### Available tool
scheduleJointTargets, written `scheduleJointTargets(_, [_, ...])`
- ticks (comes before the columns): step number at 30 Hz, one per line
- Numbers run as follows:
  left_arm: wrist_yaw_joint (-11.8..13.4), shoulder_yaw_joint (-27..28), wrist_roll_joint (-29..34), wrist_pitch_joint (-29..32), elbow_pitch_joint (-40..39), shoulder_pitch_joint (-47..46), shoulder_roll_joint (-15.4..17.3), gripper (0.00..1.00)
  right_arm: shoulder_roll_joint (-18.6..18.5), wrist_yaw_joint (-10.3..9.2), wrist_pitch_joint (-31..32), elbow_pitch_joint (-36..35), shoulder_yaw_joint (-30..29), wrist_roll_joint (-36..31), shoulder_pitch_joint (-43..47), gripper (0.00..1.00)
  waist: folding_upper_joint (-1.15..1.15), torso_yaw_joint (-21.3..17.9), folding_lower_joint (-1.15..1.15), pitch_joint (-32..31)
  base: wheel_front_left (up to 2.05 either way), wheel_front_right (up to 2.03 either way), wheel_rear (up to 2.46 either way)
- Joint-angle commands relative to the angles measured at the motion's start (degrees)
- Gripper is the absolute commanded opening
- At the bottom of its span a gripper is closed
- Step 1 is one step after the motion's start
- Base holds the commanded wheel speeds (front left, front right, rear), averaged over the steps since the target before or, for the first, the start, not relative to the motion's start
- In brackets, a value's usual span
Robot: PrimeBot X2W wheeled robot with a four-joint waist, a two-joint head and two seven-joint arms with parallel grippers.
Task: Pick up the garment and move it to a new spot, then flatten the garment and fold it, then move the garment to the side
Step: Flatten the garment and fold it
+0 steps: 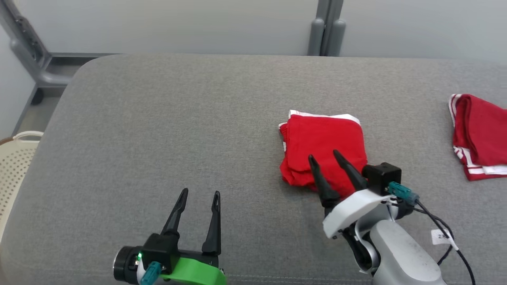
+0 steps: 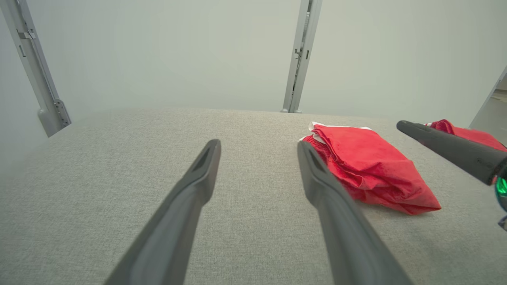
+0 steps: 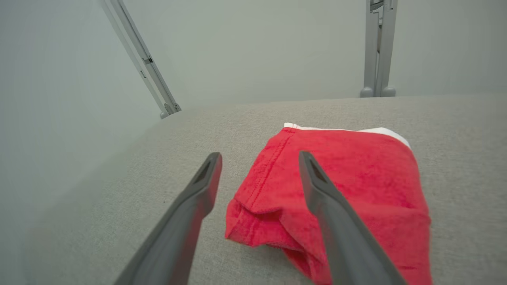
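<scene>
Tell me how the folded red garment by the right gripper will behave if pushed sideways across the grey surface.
Likely floppy: the folded red garment shows soft creases and a bunched near corner. Probably light, being thin cloth layers. Pushed across the grey fabric surface, it may drag and rumple rather than slide whole, since both look textured.

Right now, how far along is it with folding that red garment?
Done: the red garment lies folded in a compact bundle on the grey upholstered surface. In hand: the right arm holds its jaws open over the bundle's near edge, gripping nothing. Left: probably moving it aside, perhaps toward the other folded red garment.
</scene>
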Motion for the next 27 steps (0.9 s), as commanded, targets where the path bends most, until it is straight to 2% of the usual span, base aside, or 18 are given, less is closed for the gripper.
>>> scheduleJointTargets(1, [0.26,0.95,-0.79,-0.13,-0.49,0.65,0.08,1.0,-0.19,-0.04,-0.17,-1.2,-2.65,-2.1,1.62,1.0,0.0,-4.29,0.0,-1.44,0.0,0.0,0.0])
scheduleJointTargets(6, [0.56,2.97,-2.46,-0.13,-1.29,1.39,0.08,1.0,-0.13,-0.03,-0.18,-3.38,-6.74,-6.37,3.44,1.0,0.0,-7.73,0.0,-2.09,0.0,0.0,0.0])
scheduleJointTargets(9, [0.77,4.03,-3.68,-0.12,-1.35,1.37,0.08,1.0,-0.2,-0.04,-0.18,-4.75,-10.14,-6.87,5.1,1.0,0.0,-9.51,0.0,-2.5,0.0,0.0,0.0])
scheduleJointTargets(15, [1.57,5.45,-5.21,-0.12,-1.12,2.02,0.09,1.0,-0.56,-0.04,-0.18,-8.22,-13.07,-8.57,9.03,1.0,0.0,-11.84,0.0,-3.1,0.0,0.0,0.0])
scheduleJointTargets(20, [1.66,6.1,-4.99,-0.13,-0.81,2.83,0.09,1.0,-1.95,-0.03,-0.18,-12.72,-13.21,-8.97,13.33,1.0,0.0,-12.47,0.0,-3.48,0.0,0.0,0.0])
scheduleJointTargets(27, [0.15,8.16,-1.41,-0.13,-3.02,5.01,0.08,1.0,-3.25,-0.04,-0.18,-17.84,-12.9,-9.43,18.44,1.0,0.0,-13.1,0.0,-4.32,0.0,0.0,0.0])
